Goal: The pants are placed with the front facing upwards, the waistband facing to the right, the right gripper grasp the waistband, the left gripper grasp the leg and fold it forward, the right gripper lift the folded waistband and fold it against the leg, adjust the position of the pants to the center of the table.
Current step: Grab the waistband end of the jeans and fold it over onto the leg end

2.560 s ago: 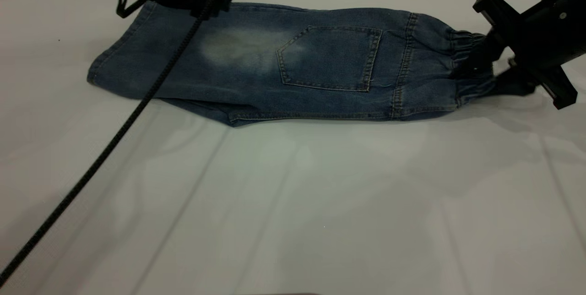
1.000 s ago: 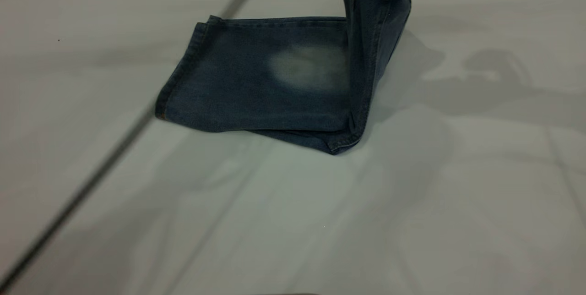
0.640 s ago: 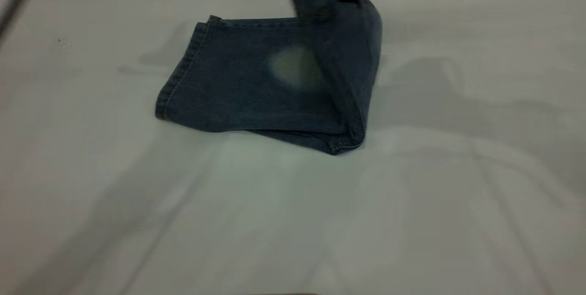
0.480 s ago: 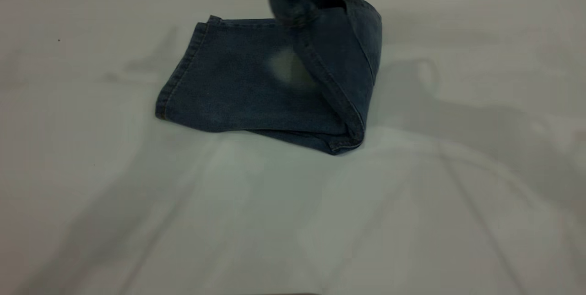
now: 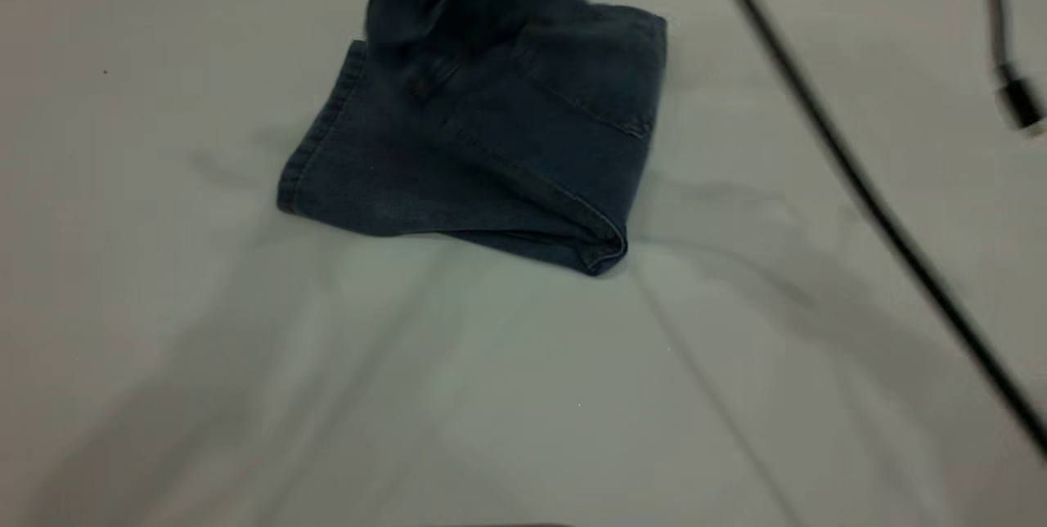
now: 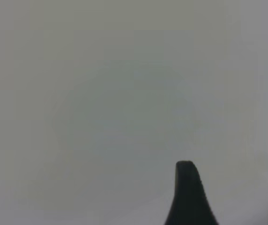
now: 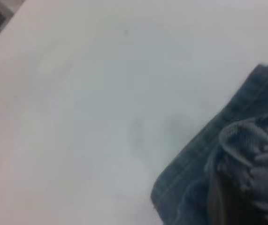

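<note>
1. The short blue denim pants (image 5: 483, 159) lay on the large pale-grey tabletop (image 5: 523, 396), toward its far side and a little left of the middle in the exterior view.
2. Their lower half lay flat, with the hemmed leg edge (image 5: 315, 138) at the left; the upper half was doubled back over it, and the fold ran down the right side to a near corner (image 5: 604, 253).
3. The top layer was not yet flat: its left part rose steeply to the top edge of the exterior view, where the cloth was blurred.
4. The gathered, ruffled elastic waistband (image 7: 256, 154) showed in the right wrist view, bunched close to the camera above the stitched denim hem and the bare table.
5. The black right gripper (image 7: 225, 201) appeared only as a dark shape against that waistband; whether its fingers clamped the band could not be told.
6. The left gripper (image 6: 188, 197) showed as one black tapered fingertip over bare table, clear of the pants; its opening could not be told.
7. A black cable (image 5: 851, 175) ran slantwise across the right of the exterior view.
</note>
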Tool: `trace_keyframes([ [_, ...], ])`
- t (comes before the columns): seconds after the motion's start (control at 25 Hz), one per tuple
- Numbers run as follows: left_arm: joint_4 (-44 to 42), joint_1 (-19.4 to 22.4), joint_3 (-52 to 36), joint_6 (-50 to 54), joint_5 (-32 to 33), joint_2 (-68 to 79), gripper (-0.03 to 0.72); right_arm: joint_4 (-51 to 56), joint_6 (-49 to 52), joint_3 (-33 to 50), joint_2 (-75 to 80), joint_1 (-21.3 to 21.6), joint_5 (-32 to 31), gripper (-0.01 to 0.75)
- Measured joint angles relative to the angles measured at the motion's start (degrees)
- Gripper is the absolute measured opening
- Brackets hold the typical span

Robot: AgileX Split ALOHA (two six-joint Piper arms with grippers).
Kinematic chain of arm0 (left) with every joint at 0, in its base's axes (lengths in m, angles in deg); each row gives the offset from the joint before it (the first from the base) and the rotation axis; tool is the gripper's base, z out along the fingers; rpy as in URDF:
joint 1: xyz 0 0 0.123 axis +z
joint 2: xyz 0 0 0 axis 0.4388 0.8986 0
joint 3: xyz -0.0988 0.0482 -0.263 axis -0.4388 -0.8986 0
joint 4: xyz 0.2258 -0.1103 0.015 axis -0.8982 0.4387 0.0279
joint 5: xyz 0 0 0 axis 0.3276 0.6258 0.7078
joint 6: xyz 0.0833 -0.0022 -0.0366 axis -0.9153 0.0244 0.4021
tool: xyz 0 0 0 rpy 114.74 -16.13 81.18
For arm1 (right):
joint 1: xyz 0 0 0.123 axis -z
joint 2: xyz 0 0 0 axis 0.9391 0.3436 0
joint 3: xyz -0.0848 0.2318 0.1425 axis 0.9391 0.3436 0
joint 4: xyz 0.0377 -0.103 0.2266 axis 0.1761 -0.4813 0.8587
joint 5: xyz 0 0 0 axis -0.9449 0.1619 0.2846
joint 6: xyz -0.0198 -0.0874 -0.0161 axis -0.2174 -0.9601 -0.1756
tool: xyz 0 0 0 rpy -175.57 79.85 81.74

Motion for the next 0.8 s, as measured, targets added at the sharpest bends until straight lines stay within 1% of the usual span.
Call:
trace_keyframes([
  [0.04, -0.06, 0.0, 0.0, 0.06, -0.39, -0.02, 0.44, 0.0, -0.05, -1.18, 1.51, -0.64, 0.07, 0.091],
  [0.12, -0.25, 0.0, 0.0, 0.18, -0.86, -0.04, 0.44, 0.0, -0.09, -2.98, 3.88, -1.47, 0.07, 0.134],
  [0.2, -0.32, 0.0, 0.0, 0.18, -1.28, -0.04, 0.44, 0.04, -0.04, -4.15, 5.49, -2.01, 0.02, 0.209],
  [0.4, -0.37, 0.0, 0.0, 1.06, -2.98, -0.04, 0.44, -0.04, 2.91, -4.99, 6.19, -2.33, -0.48, 0.514],
  [0.44, -0.43, 0.0, 0.0, 1.13, -3.08, -0.04, 0.44, -0.81, 4.21, -5.61, 6.19, -2.33, -0.99, 0.564],
  [0.48, -0.48, 0.0, 0.0, 1.13, -3.2, -0.04, 0.44, -2.55, 6.42, -6.38, 6.19, -2.41, -1.47, 0.593],
  [0.56, -0.63, 0.0, 0.0, 1.13, -3.25, -0.04, 0.44, -8.47, 13.73, -8.35, 6.19, -2.98, -2.07, 0.618],
  [0.64, -0.63, 0.0, 0.0, 1.13, -3.31, -0.04, 0.44, -20.6, 23.79, -11.69, 6.19, -4.33, -2.81, 0.608],
  [0.72, -0.75, 0.0, 0.0, 1.13, -3.31, -0.04, 0.44, -35.64, 38.86, -15.21, 6.19, -5.93, -4.43, 0.577],
  [0.8, -0.77, 0.0, 0.0, 1.13, -3.2, -0.04, 0.44, -50.53, 54.7, -18.58, 6.19, -7.02, -8.0, 0.55],
])
